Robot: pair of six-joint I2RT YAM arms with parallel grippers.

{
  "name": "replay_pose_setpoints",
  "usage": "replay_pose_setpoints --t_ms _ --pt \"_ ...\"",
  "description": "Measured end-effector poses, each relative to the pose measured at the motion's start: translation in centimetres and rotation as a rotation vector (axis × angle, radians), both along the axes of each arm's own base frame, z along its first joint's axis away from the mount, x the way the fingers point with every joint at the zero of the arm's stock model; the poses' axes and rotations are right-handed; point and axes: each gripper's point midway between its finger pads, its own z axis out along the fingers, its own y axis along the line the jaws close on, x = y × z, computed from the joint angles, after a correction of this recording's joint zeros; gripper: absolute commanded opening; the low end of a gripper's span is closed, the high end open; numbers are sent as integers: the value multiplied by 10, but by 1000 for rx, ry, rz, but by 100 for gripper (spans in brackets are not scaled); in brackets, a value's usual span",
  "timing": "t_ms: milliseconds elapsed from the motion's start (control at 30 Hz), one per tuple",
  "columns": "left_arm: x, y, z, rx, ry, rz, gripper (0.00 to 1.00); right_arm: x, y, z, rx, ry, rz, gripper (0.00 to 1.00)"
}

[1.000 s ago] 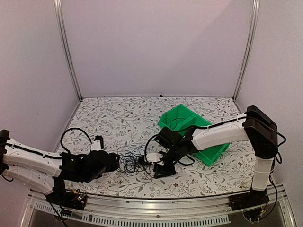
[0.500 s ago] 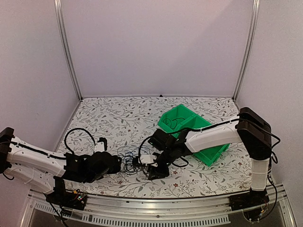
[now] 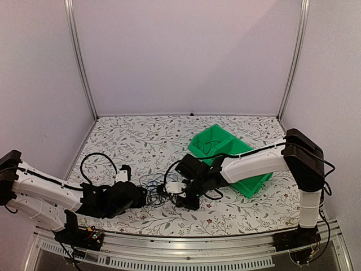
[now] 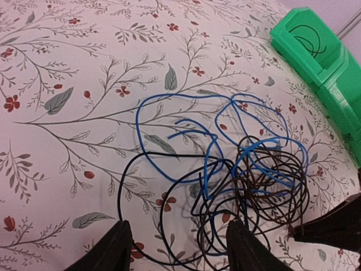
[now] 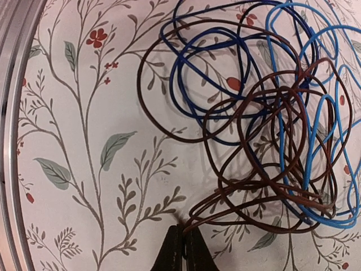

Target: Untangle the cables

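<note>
Brown, blue and black cables [image 4: 248, 180], knotted on the floral desk's [image 4: 67, 56] near half: likely light, limp, springy, snag-prone, best taken by an outer loop, with right gripper [image 5: 184, 231] pinching a brown strand, left gripper [image 4: 177, 226] spread.

The table [image 3: 141, 141] has a white top printed with grey-green leaves, thin twigs and small red flowers. Toward its near edge, about midway across, lies a loose heap of thin cables [image 3: 155, 192] — light blue, dark blue, brown and black loops crossing over one another. A green bin [image 3: 228, 158] stands on the table right of the heap and further back — apart from it.
</note>
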Motion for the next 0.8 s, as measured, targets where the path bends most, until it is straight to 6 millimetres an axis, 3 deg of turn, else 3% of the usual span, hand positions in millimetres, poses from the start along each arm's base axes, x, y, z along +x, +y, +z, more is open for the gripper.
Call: replay_pose_setpoints --t_ms 133,433,700,800 --pt "3 -12 2 37 -25 -61 60 -5 -15 17 -27 -10 10 0" --pt "11 -46 29 60 -202 -259 61 -10 -26 103 71 -89 48 0" --pt "2 -85 67 -28 -377 -436 62 -11 -30 119 71 -118 83 0" --pt "4 -103 71 -40 -411 -472 61 -10 -28 128 81 -129 90 0"
